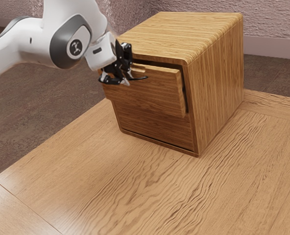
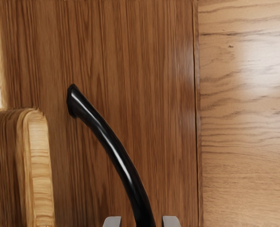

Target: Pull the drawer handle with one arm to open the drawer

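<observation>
**Operator:** Where does the job stand?

**Inspector:** Reading the exterior view from the left of the frame: your arm (image 1: 32,39) enters at the upper left and ends at the gripper (image 1: 119,72), which sits on the near end of the black handle (image 1: 136,77), left of centre. In the wrist view the bar curves down and passes directly under the hand.

**Operator:** Is the hand clamped on the bar?

**Inspector:** I cannot tell. The hand is at the bar, but neither view settles whether it pinches it or merely stands about it. Log that as unconfirmed.

**Operator:** And the drawer itself?

**Inspector:** Moving right, the drawer (image 1: 155,95) is the upper front of the cabinet (image 1: 213,83), in the upper middle of the frame. Its front stands proud of the cabinet face, with a dark gap showing along its top and down its right edge. The lower panel (image 1: 155,127) beneath it sits flush. The cabinet rests on the table (image 1: 135,196), which runs across the bottom of the frame.

**Operator:** So it counts as open?

**Inspector:** Partly, in my judgement. You have reached the handle and broken the drawer out of its seat. What is left is the rest of the travel: a straight pull toward the frame's left, in line with the drawer, until it is well out.
</observation>
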Robot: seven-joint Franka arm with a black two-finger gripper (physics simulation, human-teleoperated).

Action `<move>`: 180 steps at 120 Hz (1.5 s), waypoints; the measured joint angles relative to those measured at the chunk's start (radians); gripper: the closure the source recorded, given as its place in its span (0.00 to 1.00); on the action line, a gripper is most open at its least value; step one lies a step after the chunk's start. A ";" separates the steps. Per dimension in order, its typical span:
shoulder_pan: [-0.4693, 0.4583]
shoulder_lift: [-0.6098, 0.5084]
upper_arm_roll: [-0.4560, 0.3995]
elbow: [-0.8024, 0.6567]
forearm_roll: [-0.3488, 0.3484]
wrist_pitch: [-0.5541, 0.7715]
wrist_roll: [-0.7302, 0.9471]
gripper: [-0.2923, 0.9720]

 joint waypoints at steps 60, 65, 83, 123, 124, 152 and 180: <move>0.003 -0.104 0.000 -0.123 0.001 -0.001 -0.006 0.77; 0.004 -0.110 0.000 -0.129 0.001 -0.002 -0.006 0.77; 0.002 -0.119 0.001 -0.148 0.001 -0.001 -0.007 0.76; 0.002 -0.152 -0.002 -0.189 0.000 0.004 -0.008 0.78; 0.004 -0.153 -0.004 -0.190 0.000 0.004 -0.008 0.78; -0.003 -0.192 0.002 -0.230 0.001 0.003 -0.008 0.77; 0.004 -0.234 0.003 -0.275 0.001 0.003 -0.009 0.77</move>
